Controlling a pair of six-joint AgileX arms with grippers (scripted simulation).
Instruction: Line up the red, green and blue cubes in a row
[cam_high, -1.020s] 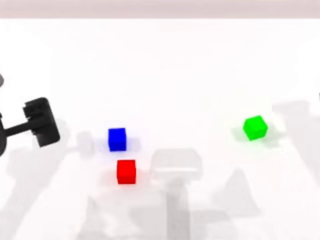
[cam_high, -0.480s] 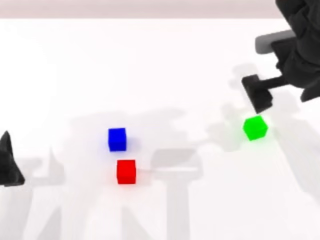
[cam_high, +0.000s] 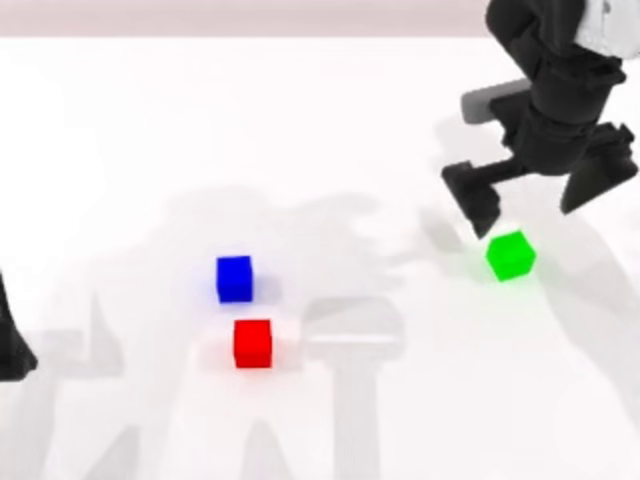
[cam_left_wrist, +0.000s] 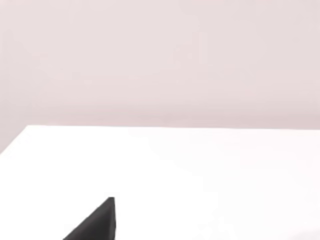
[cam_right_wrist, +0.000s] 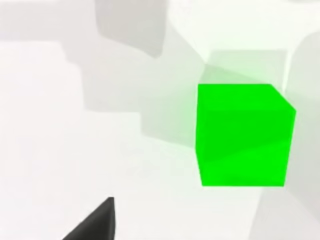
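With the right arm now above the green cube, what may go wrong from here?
1. The right gripper has open jaws sitting off-centre from the green cube; descending now could clip and push it.
2. The blue cube and red cube lie close together, so placing green beside them might bump one.

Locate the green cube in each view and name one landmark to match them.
Top view: green cube at the table's right, just below the right gripper.
Left wrist view: not in it.
Right wrist view: cube large, right of centre.
Shared landmark: the white table under the cube.
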